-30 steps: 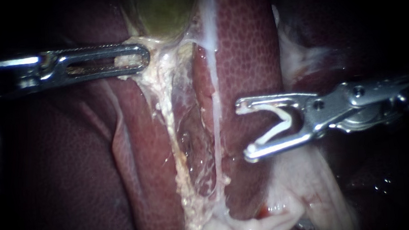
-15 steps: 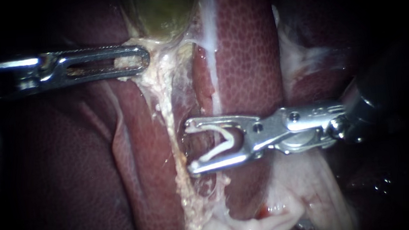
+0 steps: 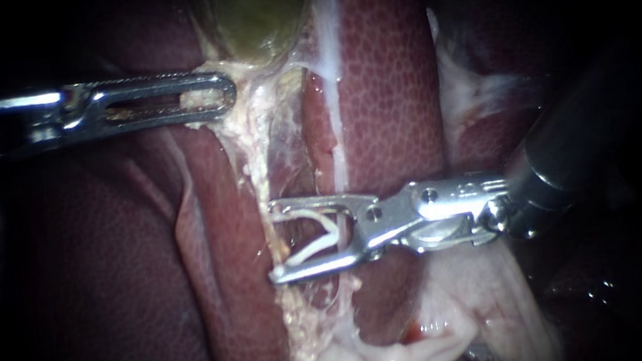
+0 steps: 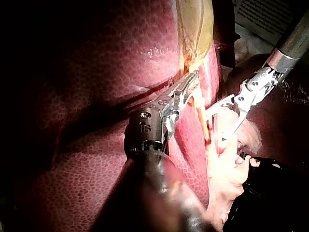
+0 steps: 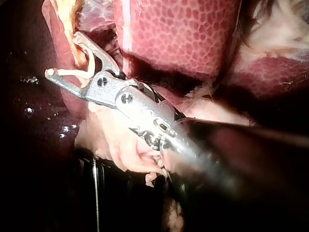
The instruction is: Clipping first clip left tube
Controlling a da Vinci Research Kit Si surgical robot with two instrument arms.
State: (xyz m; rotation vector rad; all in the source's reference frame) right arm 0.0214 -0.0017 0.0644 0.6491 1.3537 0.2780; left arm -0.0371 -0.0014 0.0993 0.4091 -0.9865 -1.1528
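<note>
Left tube [image 3: 257, 180], a yellowish, fat-crusted strand, runs down from the gallbladder [image 3: 256, 11] over the dark red liver [image 3: 391, 97]. It passes between the jaws of the right instrument [image 3: 274, 240], close to their tips. Those jaws stand wide apart and carry an open white clip [image 3: 311, 249], one leg against each jaw and the bend toward the hinge. The clip is not closed and the tube lies in its mouth; cannot tell if the clip touches the tube. A thin white tube [image 3: 337, 125], just right of the left tube, runs down the liver and goes behind the same jaws near the hinge end. The right shaft comes in from the right, dark and angled up.

Left instrument [image 3: 224, 96] comes in level from the left. Its slotted jaws lie together and clamp pale tissue [image 3: 201, 99] at the lower end of the gallbladder, where the left tube starts. The two instruments are well apart.

Left wrist view: own jaws grip just under the green-yellow gallbladder, and the right instrument's open jaws sit beside them at the orange strand. Right wrist view: white clip legs show between the spread jaws, and the yellow strand crosses there. Whitish fatty tissue [image 3: 398, 356] bunches below the right jaws.
</note>
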